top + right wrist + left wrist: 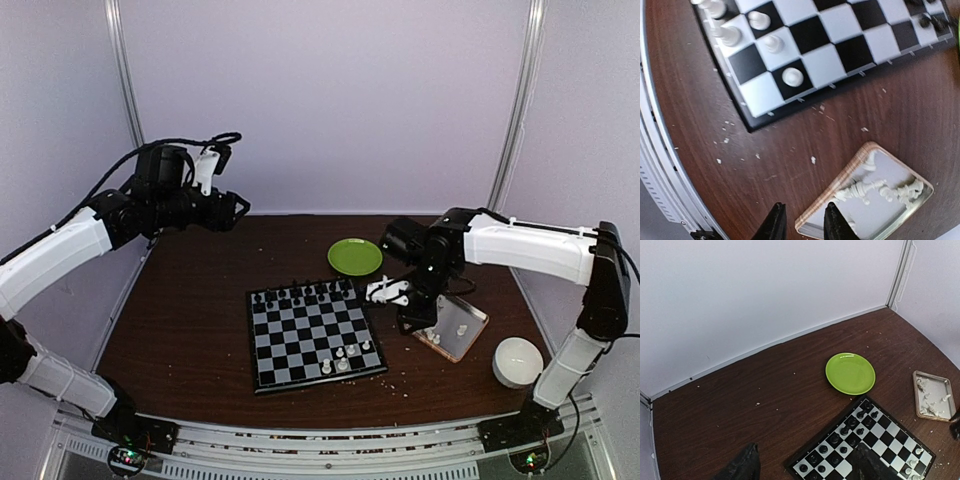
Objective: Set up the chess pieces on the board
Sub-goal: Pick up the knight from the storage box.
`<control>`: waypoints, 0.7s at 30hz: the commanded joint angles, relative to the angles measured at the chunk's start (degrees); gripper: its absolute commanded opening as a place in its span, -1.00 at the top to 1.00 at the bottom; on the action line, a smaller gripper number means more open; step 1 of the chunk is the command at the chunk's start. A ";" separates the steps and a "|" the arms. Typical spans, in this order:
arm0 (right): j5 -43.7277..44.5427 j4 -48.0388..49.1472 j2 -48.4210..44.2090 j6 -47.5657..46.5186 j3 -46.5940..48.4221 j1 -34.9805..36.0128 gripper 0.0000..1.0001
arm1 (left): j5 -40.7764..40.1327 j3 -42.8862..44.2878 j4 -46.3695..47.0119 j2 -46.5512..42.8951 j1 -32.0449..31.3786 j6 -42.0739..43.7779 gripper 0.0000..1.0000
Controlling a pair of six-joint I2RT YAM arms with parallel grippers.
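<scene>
Right jaws: narrow gap, nothing between them. Black fingertips [776, 222] hang over the tabletop [180, 320] in the strip between the board [285, 350] and the tray [835, 181]. In the wrist view one tip lines up with the tray's rim. They do not touch the surface.

Left jaws: wide apart, empty, high over the far left of the tabletop and well apart from everything. Dark fingertips [742, 465] show at the bottom of the wrist view, looking down on the board's far side.

White pieces [792, 76]: at least five stand upright on squares at the board's near right corner, one per square. More white pieces lie tipped over and jumbled in the tray, count unclear.

Black pieces [300, 293] stand along the board's far rows. The board lies flat mid-tabletop, slightly turned.

The tray sits right of the board, near it but not touching. Green plate [354, 256] lies beyond the board's far right corner, just apart from it. White round bowl-like thing [518, 360] sits right of the tray, near the right arm's base. Pale crumbs [812, 160] are scattered on the tabletop between board and tray.
</scene>
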 commanded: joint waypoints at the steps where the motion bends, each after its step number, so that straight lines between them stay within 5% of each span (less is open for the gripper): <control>1: -0.32 2.26 -4.47 0.77 -2.75 -8.80 0.47 | 1.57 1.53 1.37 0.91 0.38 0.24 -0.29; 8: 5.08 3.91 -5.68 2.71 -9.17 -20.01 0.49 | 2.60 1.85 1.02 1.42 0.37 0.15 -0.28; 21: 8.77 7.04 -3.46 3.71 -17.35 -27.66 0.31 | 2.79 2.15 0.64 1.82 0.42 0.00 -0.28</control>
